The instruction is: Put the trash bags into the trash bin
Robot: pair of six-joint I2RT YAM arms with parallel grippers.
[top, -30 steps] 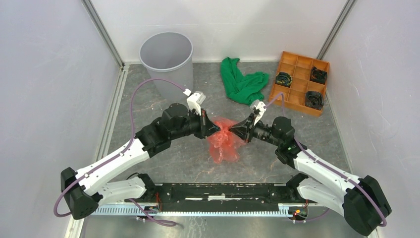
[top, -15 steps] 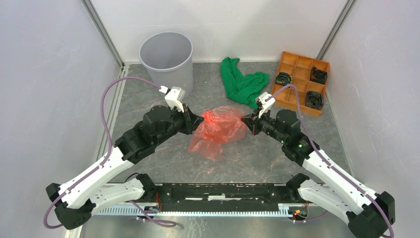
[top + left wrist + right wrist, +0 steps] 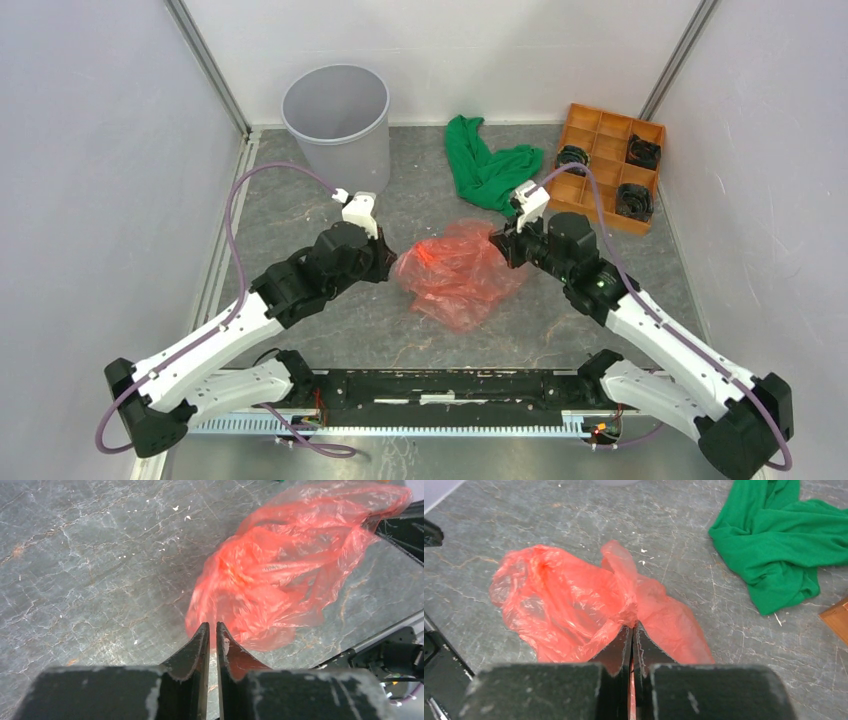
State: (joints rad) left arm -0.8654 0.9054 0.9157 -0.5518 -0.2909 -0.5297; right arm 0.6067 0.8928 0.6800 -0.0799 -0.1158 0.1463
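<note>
One thin red-orange trash bag (image 3: 458, 275) lies spread on the grey table (image 3: 420, 195) between the two sets of fingertips. Its long axis runs from the left gripper (image 3: 391, 263) across to the right gripper (image 3: 498, 244), and a loose lobe sags toward the arm bases. Its gathered corner points into the right gripper, whose fingers (image 3: 618, 655) are pressed together on a twisted fold of film. The rest of the bag fans out ahead of those tips. The left gripper's fingers (image 3: 192, 652) stand a narrow slit apart, with no film seen in the slit. The bag's near edge sits right at their tips and extends forward and to their right. The film is glossy, wrinkled and see-through. The trash bin (image 3: 337, 115) stands upright well beyond the left fingertips, apart from the bag.
</note>
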